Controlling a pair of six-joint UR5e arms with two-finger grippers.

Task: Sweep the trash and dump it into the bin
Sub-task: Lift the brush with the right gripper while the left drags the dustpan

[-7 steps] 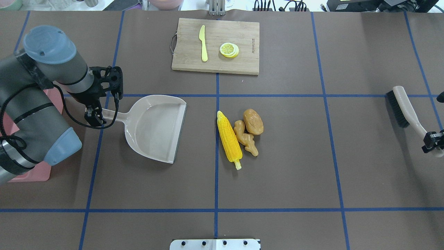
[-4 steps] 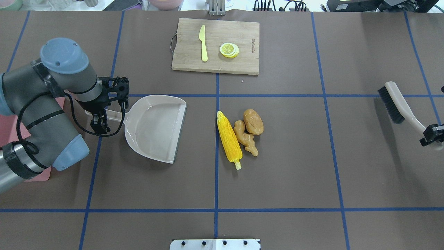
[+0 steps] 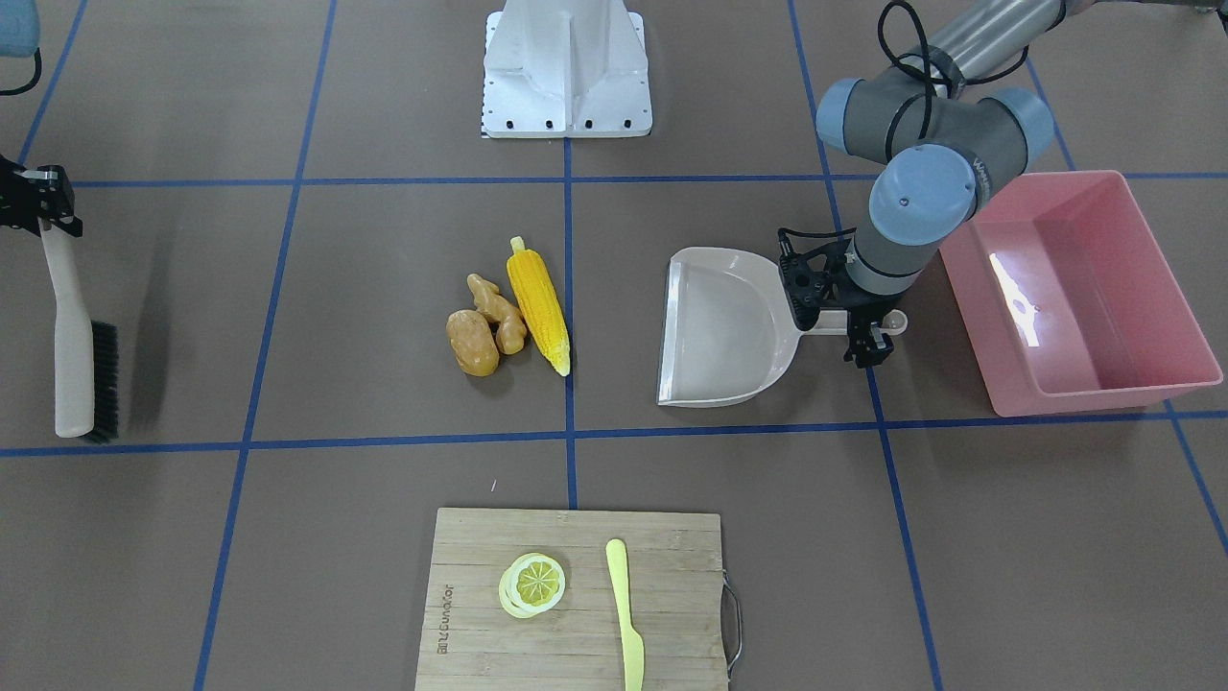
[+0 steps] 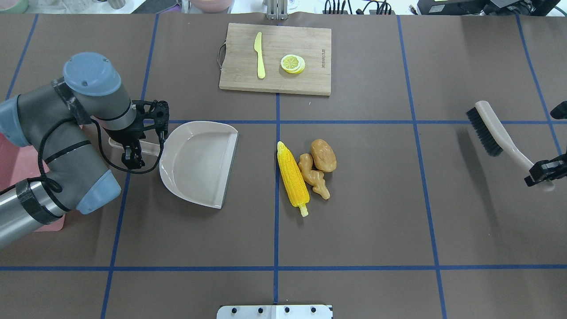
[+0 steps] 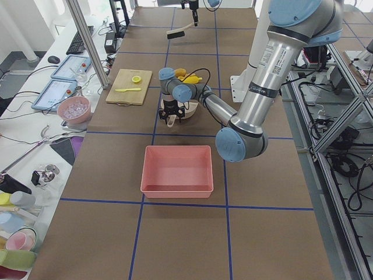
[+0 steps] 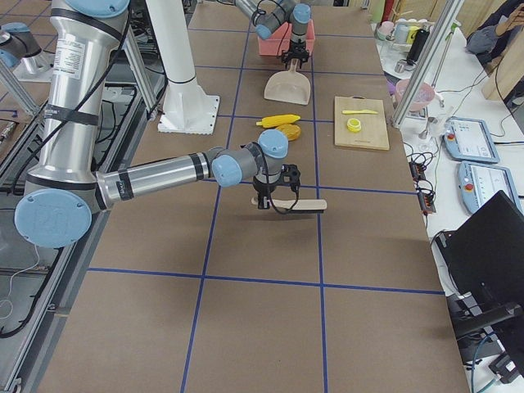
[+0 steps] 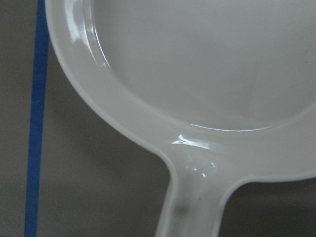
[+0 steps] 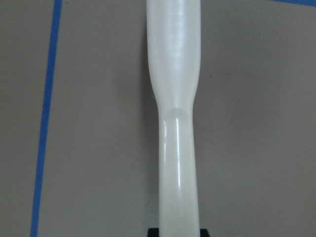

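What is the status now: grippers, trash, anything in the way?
Right gripper shut on brush. Left gripper at dustpan handle, grip unclear. Corn, ginger, potato unswept, bin empty. Nothing between trash and dustpan.

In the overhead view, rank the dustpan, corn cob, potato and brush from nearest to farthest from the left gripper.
1. dustpan, at the left gripper.
2. corn cob, table centre.
3. potato, just right of the cob.
4. brush, far right, held by the right gripper.

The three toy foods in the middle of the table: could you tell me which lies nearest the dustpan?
The yellow corn cob; the ginger root and potato lie beyond it, farther from the dustpan.
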